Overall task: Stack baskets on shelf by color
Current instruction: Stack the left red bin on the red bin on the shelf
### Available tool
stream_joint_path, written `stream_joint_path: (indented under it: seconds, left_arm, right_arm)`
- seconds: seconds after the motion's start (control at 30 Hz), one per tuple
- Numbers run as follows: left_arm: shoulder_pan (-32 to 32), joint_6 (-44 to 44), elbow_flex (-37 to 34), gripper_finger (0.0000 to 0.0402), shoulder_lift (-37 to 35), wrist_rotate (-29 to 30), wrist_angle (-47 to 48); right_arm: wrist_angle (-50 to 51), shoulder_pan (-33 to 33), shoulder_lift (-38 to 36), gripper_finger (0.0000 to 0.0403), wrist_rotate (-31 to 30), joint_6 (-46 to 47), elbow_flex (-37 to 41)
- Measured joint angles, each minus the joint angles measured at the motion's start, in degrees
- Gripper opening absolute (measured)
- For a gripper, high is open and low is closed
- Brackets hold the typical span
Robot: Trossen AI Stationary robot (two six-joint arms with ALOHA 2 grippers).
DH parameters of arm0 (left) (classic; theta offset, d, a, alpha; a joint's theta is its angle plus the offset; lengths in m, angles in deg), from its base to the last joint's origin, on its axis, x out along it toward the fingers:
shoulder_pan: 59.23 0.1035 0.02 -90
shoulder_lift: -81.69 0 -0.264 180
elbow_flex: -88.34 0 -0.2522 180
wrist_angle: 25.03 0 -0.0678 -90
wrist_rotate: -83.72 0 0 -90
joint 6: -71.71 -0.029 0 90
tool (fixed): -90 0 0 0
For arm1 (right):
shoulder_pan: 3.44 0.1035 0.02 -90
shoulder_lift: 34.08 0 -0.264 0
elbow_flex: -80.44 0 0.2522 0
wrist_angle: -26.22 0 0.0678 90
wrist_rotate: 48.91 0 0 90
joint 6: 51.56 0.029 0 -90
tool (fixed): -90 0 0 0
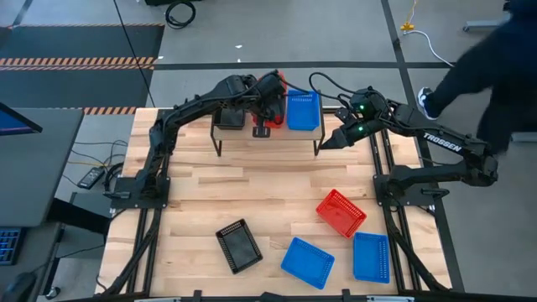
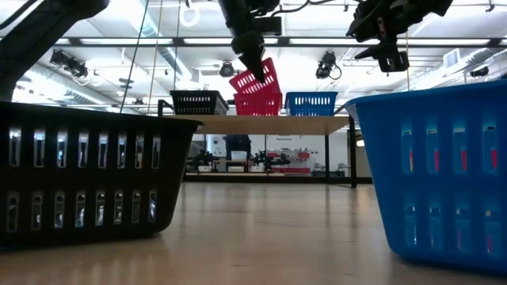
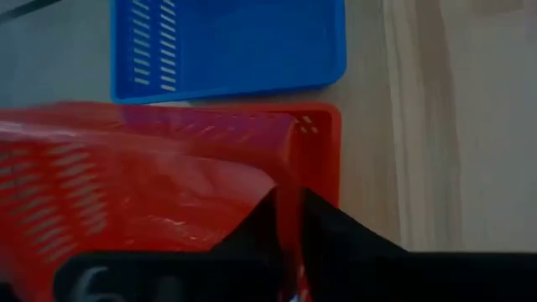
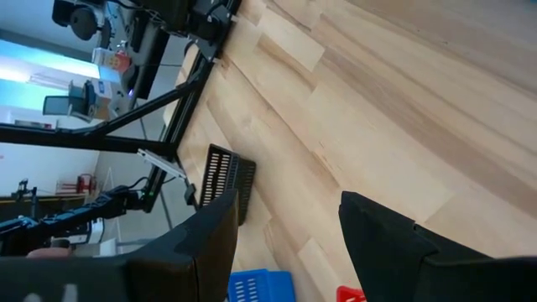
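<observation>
Currently, my left gripper (image 1: pixel 267 99) is over the shelf (image 1: pixel 225 134), fingers clenched on the rim of a red basket (image 2: pixel 257 77), which hangs tilted from them. Directly under it a second red basket (image 2: pixel 258 103) sits flat on the shelf top; in the low view the tilted one's lower edge meets or nearly meets the seated one, I cannot tell which. In the left wrist view my finger (image 3: pixel 336 235) straddles the red wall.

On the shelf to the left of my left fingers: a black basket (image 2: pixel 198 102). To their right, just beside the red pair: a blue basket (image 1: pixel 303 111), flat on the shelf.

My right gripper (image 1: pixel 329 140) hangs beside the shelf's right end, above the table (image 1: pixel 252 193), fingers (image 4: pixel 382 231) released and spread with nothing between them.

On the table, well apart from both sets of fingers, toward the near edge, left to right: a black basket (image 1: pixel 239 245), a blue basket (image 1: pixel 308 262), a red basket (image 1: pixel 341 212), and another blue basket (image 1: pixel 371 257).

A person in dark clothing (image 1: pixel 491 63) stands on the floor beyond my right arm.
</observation>
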State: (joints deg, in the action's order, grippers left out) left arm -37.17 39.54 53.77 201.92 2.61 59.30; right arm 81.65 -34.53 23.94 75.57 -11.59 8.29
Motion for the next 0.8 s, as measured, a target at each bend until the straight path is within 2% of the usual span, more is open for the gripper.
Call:
stream_joint_path:
  seconds: [0.27,0.47,0.53,0.7,0.8]
  left_arm:
    - [0.0,2.1,0.0,0.0115,0.0,0.0,0.0]
    - [-0.4,3.0,0.0,0.0153,0.0,0.1,0.0]
    - [-0.6,3.0,0.0,0.0160,0.0,0.9,0.1]
    - [-1.9,0.6,0.0,0.0161,0.0,7.5,2.2]
    - [-2.3,-1.5,0.0,0.0149,0.0,7.8,3.6]
  right_arm:
    - [0.0,0.0,0.0,0.0213,0.0,-0.7,0.0]
    - [0.0,0.0,0.0,0.0213,0.0,-0.7,0.0]
    - [0.0,0.0,0.0,0.0213,0.0,-0.7,0.0]
    - [0.0,0.0,0.0,0.0213,0.0,-1.2,0.0]
    - [0.0,0.0,0.0,0.0213,0.0,-1.6,0.0]
